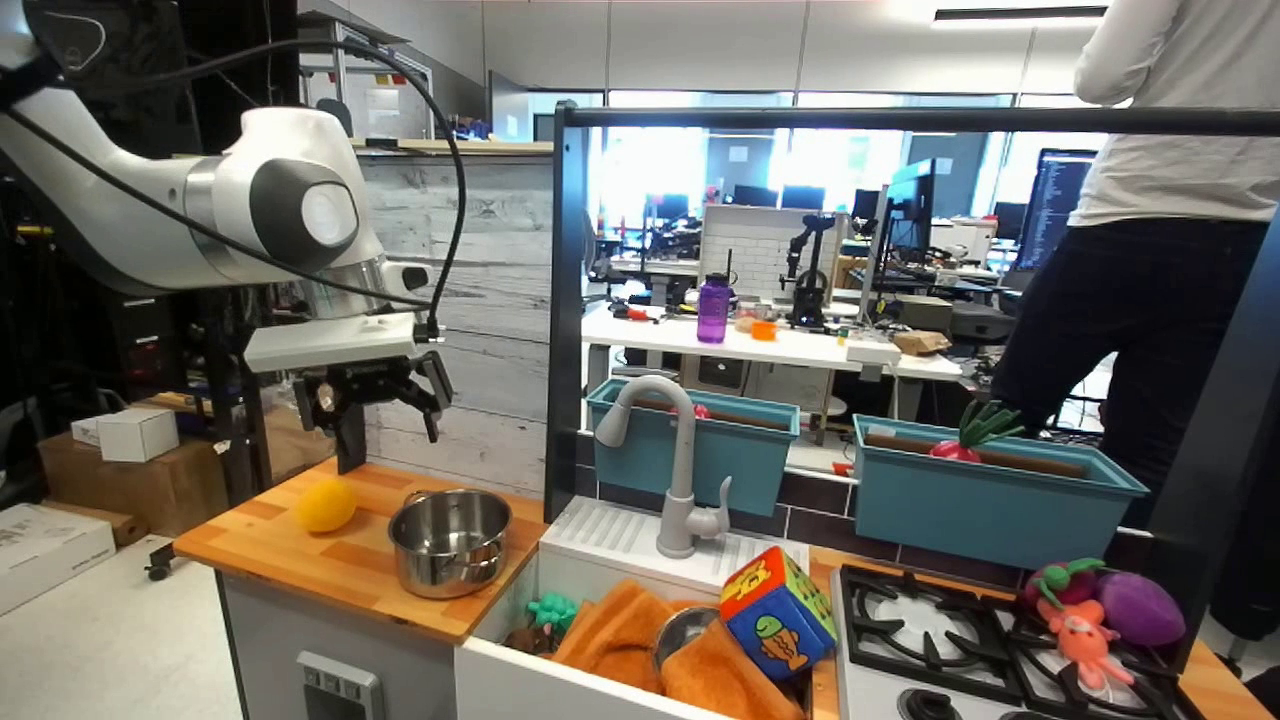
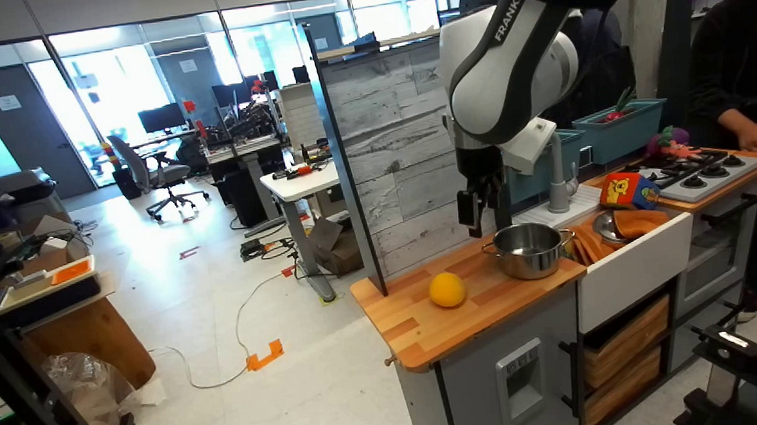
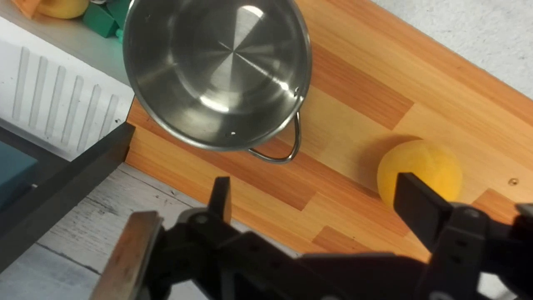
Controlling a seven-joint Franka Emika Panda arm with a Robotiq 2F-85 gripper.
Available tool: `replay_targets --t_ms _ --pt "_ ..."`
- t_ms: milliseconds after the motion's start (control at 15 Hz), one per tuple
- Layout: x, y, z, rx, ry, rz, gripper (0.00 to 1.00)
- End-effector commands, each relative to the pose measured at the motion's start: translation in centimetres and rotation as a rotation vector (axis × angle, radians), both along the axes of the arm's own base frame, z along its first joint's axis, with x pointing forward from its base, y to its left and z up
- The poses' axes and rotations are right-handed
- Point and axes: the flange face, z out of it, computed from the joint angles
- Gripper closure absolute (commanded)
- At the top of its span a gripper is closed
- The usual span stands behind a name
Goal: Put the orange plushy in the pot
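Observation:
The orange plushy, a small round yellow-orange ball, rests on the wooden counter in both exterior views. The pot, shiny silver with looped handles, stands upright on the same counter beside the sink. My gripper is open and empty above the back of the counter, apart from both things. In the wrist view, my fingers are spread wide. The plushy lies beyond the right fingertip, which hides part of it. The pot is at upper left, with nothing visible inside.
A wood-plank back wall rises behind the counter. A sink holding orange cloths and a colourful cube adjoins the pot, with a grey faucet behind it. A dark frame post stands near the pot.

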Motion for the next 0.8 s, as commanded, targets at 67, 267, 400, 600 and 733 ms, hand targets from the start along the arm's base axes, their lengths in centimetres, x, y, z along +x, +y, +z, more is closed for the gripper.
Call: replay_targets --t_ms 67,267,400,600,733 --pt "0.9 0.8 -3.6 -0.033 0.071 0.033 0.00" --pt "0.7 2.1 -5.1 -0.028 0.102 0.051 0.00" --pt "0.9 3.0 -5.6 -0.032 0.108 0.068 0.00" --pt "1.2 4.2 -6.1 -0.047 0.110 0.092 0.00" --pt "1.4 5.1 -6.2 -0.050 0.109 0.109 0.00"
